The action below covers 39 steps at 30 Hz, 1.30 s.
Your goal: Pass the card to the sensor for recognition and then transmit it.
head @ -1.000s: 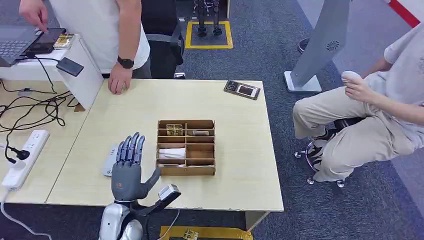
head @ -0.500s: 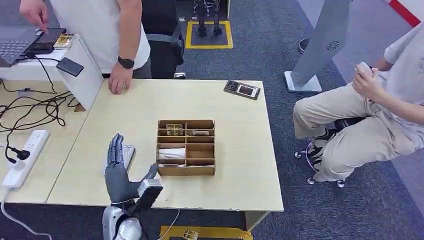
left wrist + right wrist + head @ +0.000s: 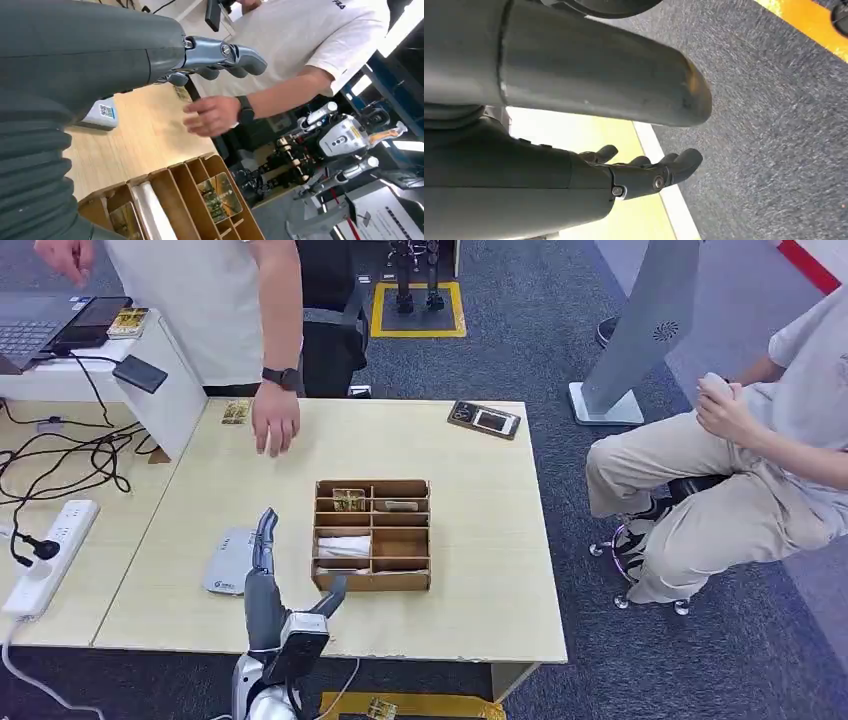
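Observation:
A gold card (image 3: 348, 499) stands in a back compartment of the wooden divided box (image 3: 372, 577) at the table's middle; the left wrist view shows the card (image 3: 219, 197) too. Another gold card (image 3: 236, 412) lies at the table's far left edge. The white sensor (image 3: 226, 563) lies left of the box. My left hand (image 3: 264, 585) hovers edge-on between the sensor and the box, fingers straight, thumb toward the box, holding nothing. My right hand (image 3: 644, 174) hangs over the floor, fingers loosely apart and empty.
A person stands at the table's far side, one hand (image 3: 275, 430) over the tabletop near the far card. Another person sits to the right. A black device (image 3: 484, 420) lies at the far right of the table. A power strip (image 3: 45, 560) and cables lie on the left desk.
My left hand has turned from palm-flat to edge-on and shifted right toward the box. The standing person's hand has moved right, uncovering a gold card on the table.

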Each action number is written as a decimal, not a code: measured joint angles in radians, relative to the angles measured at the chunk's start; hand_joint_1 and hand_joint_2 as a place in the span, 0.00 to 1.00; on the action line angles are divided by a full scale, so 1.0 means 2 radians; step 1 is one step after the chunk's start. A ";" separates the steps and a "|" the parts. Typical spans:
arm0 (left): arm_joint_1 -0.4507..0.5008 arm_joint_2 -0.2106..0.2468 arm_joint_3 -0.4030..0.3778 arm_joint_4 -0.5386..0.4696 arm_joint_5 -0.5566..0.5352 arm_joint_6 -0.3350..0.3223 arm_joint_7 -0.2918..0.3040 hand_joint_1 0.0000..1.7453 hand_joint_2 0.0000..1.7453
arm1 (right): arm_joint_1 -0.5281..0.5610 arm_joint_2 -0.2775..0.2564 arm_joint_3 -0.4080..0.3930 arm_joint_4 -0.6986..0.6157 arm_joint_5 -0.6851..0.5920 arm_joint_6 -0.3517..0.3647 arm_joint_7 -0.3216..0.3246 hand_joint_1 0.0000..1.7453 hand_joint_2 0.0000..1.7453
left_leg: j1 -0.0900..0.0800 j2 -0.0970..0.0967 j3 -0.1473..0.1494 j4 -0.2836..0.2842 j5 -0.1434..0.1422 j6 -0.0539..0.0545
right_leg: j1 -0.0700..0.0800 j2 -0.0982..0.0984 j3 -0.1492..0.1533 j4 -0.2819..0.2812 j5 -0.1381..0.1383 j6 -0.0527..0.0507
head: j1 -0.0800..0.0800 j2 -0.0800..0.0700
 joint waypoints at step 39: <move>-0.013 -0.049 0.125 0.074 -0.425 0.020 0.076 0.00 1.00 | -0.003 -0.001 0.000 -0.002 0.000 0.010 0.007 0.00 0.00 | 0.000 0.000 0.000 0.000 0.000 0.000 | 0.000 0.000 0.000 0.000 0.000 0.000 | 0.000 0.000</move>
